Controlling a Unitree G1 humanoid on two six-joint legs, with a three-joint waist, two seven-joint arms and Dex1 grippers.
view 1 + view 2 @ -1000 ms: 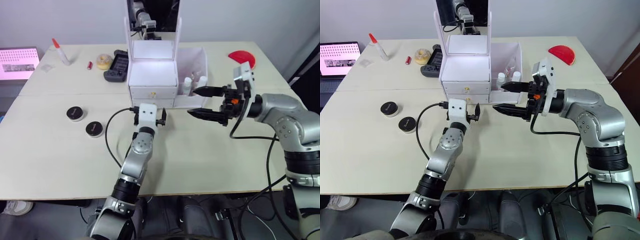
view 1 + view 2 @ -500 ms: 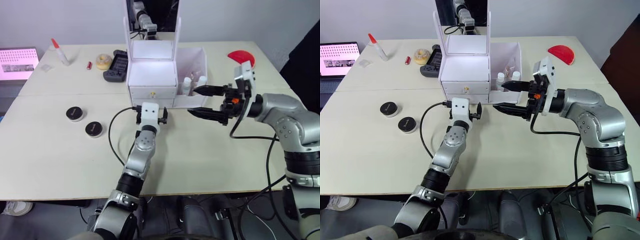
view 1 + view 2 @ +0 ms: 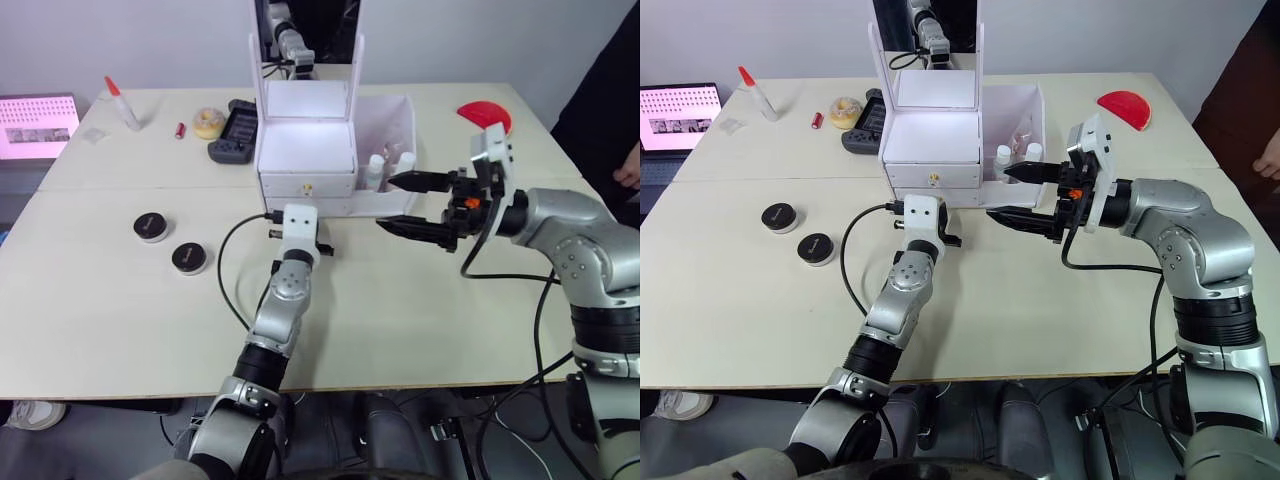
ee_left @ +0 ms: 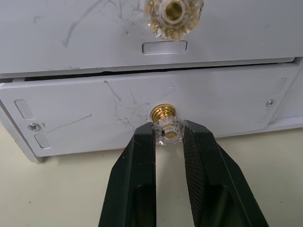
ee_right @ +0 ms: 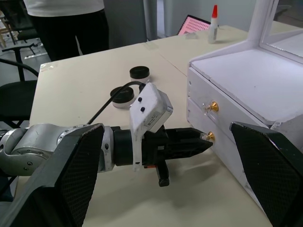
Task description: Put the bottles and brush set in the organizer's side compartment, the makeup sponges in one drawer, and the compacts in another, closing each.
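The lower drawer's knob (image 4: pixel 165 126) is pinched between the fingers of the left end effector (image 4: pixel 168 142), which is clenched on it at the front of the organizer (image 3: pixel 305 150). Such a grip suits a straight pull outward, and a thin dark gap above the drawer front suggests it is barely cracked open. The right end effector (image 3: pixel 410 205) is held released, jaws spread wide and empty, just in front of the side compartment (image 3: pixel 392 130), where white bottles (image 3: pixel 385 165) already stand; it appears parked clear of the drawer's path. The two compacts (image 3: pixel 170 242) lie on the table (image 3: pixel 100 300) well to the left, probably awaiting an open drawer. The sponges cannot be made out.
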